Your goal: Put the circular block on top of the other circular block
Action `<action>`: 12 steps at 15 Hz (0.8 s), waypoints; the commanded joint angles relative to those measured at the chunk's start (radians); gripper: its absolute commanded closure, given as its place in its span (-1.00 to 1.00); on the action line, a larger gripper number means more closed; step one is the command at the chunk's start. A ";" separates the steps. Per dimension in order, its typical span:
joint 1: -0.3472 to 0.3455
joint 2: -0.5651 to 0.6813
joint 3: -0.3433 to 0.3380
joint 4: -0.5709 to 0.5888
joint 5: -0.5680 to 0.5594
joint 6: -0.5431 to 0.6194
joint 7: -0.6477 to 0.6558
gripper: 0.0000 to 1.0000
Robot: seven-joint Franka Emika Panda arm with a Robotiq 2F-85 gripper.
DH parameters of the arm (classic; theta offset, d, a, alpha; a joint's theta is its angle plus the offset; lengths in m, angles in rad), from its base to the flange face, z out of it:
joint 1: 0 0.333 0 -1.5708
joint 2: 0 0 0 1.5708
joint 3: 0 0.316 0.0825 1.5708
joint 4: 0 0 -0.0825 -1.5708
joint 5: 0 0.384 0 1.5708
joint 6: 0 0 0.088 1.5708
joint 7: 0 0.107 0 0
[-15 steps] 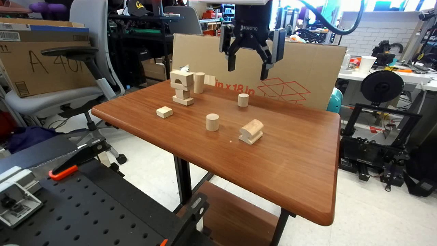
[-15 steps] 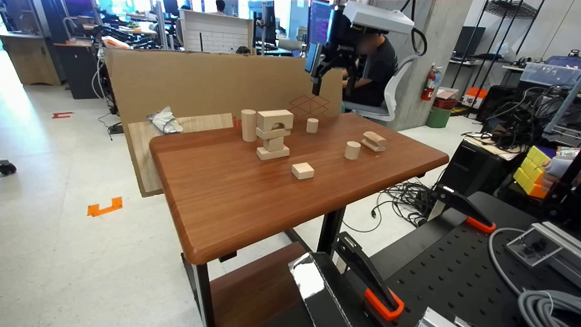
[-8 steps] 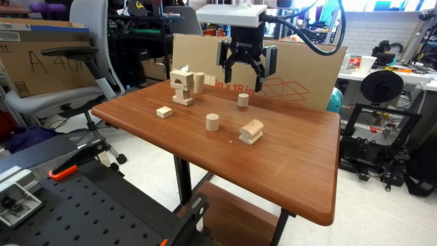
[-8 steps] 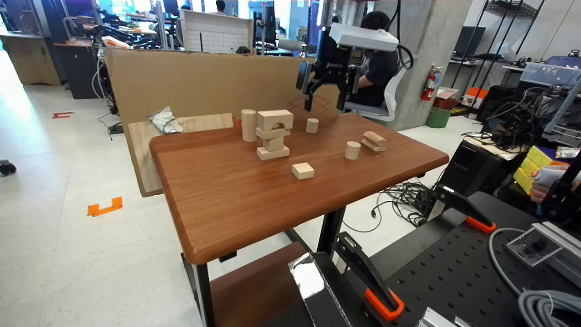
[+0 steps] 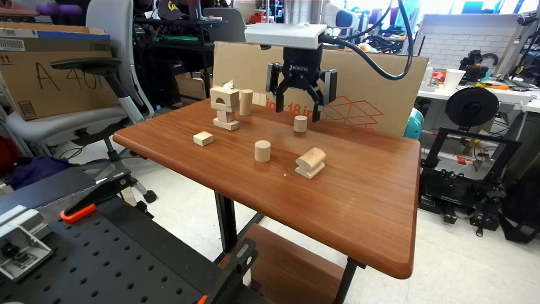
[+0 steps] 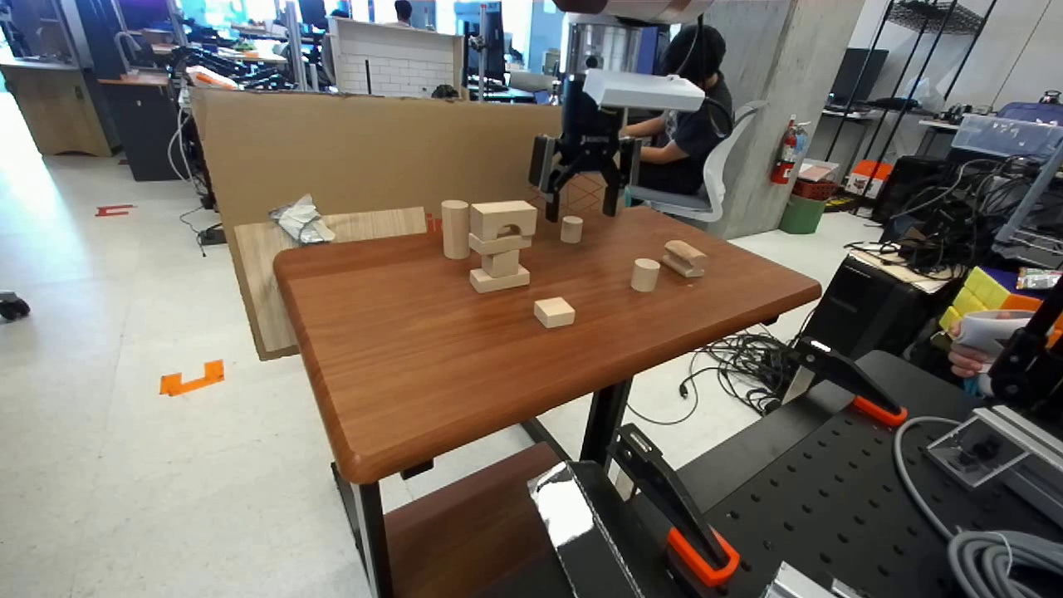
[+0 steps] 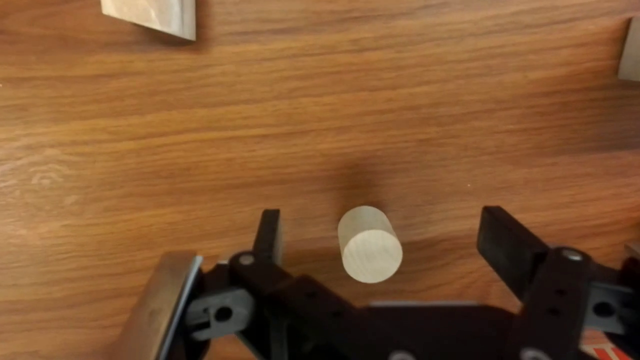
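Table [image 5: 358, 185] has arch stack [image 5: 225, 107], tall post [image 5: 246, 103], flat block [image 5: 203, 138], grooved block [image 5: 311, 162] & other round block [image 5: 262, 151], all off to the sides, w/ cardboard [image 5: 236, 63] standing behind in both exterior views. Gripper [image 5: 298, 114] hangs over the round block [image 5: 300, 125] w/ jaws spread wide; block stands upright on the table, btwn them in wrist view, clear of both. Wood pcs [image 7: 150, 12] at wrist-view edges are cut off, can't ID; exact ht of jaws over block hard to judge.
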 commanded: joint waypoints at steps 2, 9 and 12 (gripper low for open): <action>-0.001 0.059 0.003 0.101 -0.034 -0.089 0.004 -0.47; 0.006 0.091 -0.007 0.167 -0.073 -0.111 0.005 0.60; -0.006 0.059 0.008 0.147 -0.064 -0.136 -0.013 0.84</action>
